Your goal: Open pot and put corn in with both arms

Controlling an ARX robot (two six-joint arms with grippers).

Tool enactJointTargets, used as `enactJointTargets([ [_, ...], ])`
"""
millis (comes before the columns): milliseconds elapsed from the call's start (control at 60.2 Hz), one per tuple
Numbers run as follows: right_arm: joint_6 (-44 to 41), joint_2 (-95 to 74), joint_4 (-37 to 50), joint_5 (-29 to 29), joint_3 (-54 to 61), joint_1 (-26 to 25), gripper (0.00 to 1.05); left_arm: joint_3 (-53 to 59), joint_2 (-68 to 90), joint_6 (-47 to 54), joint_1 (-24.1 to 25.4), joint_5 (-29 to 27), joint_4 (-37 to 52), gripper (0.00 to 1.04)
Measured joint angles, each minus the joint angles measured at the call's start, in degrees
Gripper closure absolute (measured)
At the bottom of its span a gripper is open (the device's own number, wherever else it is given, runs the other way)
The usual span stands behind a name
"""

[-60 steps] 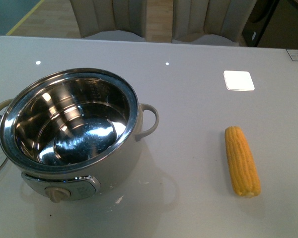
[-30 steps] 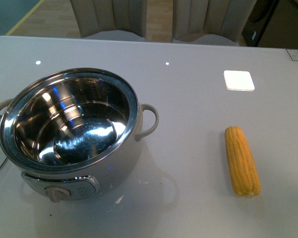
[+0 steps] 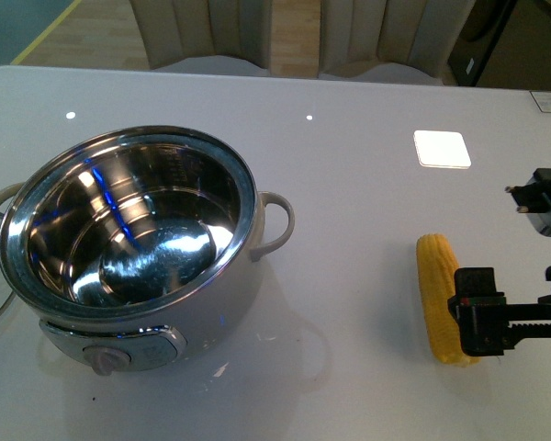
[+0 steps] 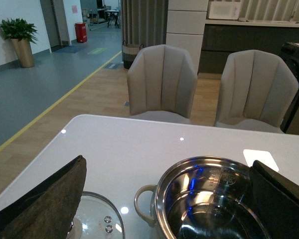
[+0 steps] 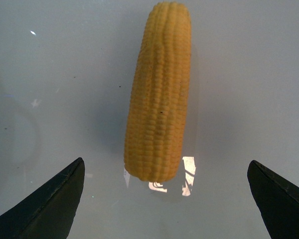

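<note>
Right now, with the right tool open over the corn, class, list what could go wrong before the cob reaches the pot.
1. The right tool lines up with only the wide end of the corn; an end grip on a round, tapered cob could let it pivot or roll on the glossy table.
2. The pot stands away to the left; a low carry could knock its steel rim or handle.

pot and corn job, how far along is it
Done: the pot is open, its glass lid lying on the table beside it. In hand: the right gripper hovers open over the corn, fingers either side, not gripping. Left: grasp the corn, carry it over and drop it into the empty pot.
</note>
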State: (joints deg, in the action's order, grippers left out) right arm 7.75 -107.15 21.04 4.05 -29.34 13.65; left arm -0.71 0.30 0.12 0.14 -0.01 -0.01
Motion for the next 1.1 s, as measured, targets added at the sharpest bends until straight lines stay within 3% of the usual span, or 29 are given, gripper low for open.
enactJointTargets([
  [565, 0.61, -17.97, 0.35, -0.55, -11.41, 0.61, 0.10, 0.00, 0.00, 0.00, 0.00, 0.00, 0.00, 0.07],
  [831, 0.00, -19.85, 0.55, -1.11, -11.06, 0.66, 0.59, 0.00, 0.00, 0.00, 0.00, 0.00, 0.00, 0.07],
  [1097, -1.81, -11.96, 0.22, -4.26, -5.66, 0.57, 0.76, 0.00, 0.00, 0.00, 0.00, 0.00, 0.00, 0.07],
])
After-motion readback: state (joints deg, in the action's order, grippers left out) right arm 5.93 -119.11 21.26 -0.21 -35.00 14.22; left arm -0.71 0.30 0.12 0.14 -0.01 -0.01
